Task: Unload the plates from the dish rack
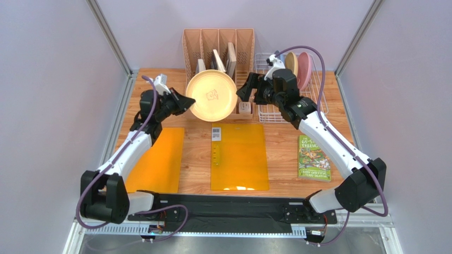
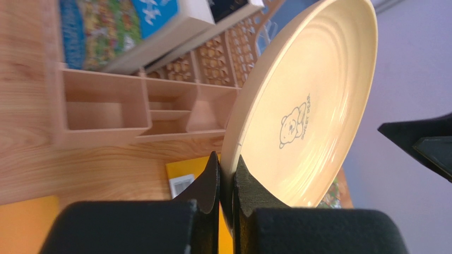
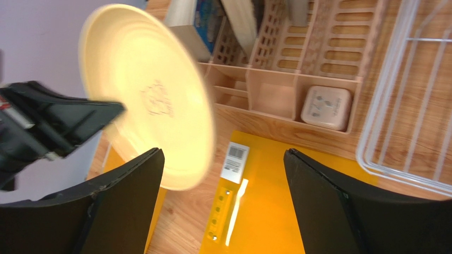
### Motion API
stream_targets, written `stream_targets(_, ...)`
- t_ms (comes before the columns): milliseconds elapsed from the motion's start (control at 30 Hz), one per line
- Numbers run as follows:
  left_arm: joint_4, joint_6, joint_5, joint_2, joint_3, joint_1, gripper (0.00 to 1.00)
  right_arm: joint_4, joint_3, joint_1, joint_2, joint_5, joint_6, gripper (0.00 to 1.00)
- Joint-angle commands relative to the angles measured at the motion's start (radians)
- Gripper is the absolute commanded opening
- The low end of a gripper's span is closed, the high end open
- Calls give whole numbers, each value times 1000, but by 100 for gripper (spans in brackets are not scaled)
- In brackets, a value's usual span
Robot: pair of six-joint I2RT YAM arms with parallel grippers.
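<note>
One yellow plate (image 1: 211,95) in left end effector (image 1: 189,100); three plates (image 1: 304,70) racked.

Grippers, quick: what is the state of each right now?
Left gripper: closed on the pale yellow round plate.
Right gripper: open, holding nothing.

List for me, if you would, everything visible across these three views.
yellow plate: one, pale yellow, held on edge above the table's rear centre
blue plate: one, standing in the rack
tan plate: one, standing in the rack
pink plate: one, beside it
dish rack: one, white wire, rear right
organizer: one, pink-beige, rear centre
books: several, standing in the organizer
green book: one, flat, right
mats: two, orange, centre and left
table: one, wood
left hand: shut on the yellow plate's rim
right hand: open, empty
</note>
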Motion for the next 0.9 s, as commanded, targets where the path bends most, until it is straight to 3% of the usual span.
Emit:
stream_targets(0, -155, 87, -213, -131, 95, 77, 0, -63, 24, -59, -58, 137, -76, 91)
stream_targets(233, -323, 123, -380, -120, 188, 209, 0, -91, 35, -187, -61, 191, -124, 91)
stream_targets(633, -205, 37, -552, 48, 119, 320, 0, -113, 194, -390, 110, 151, -154, 91)
stream_targets(867, -122, -37, -488, 275, 158, 372, 0, -119, 294, -413, 235, 110, -153, 90)
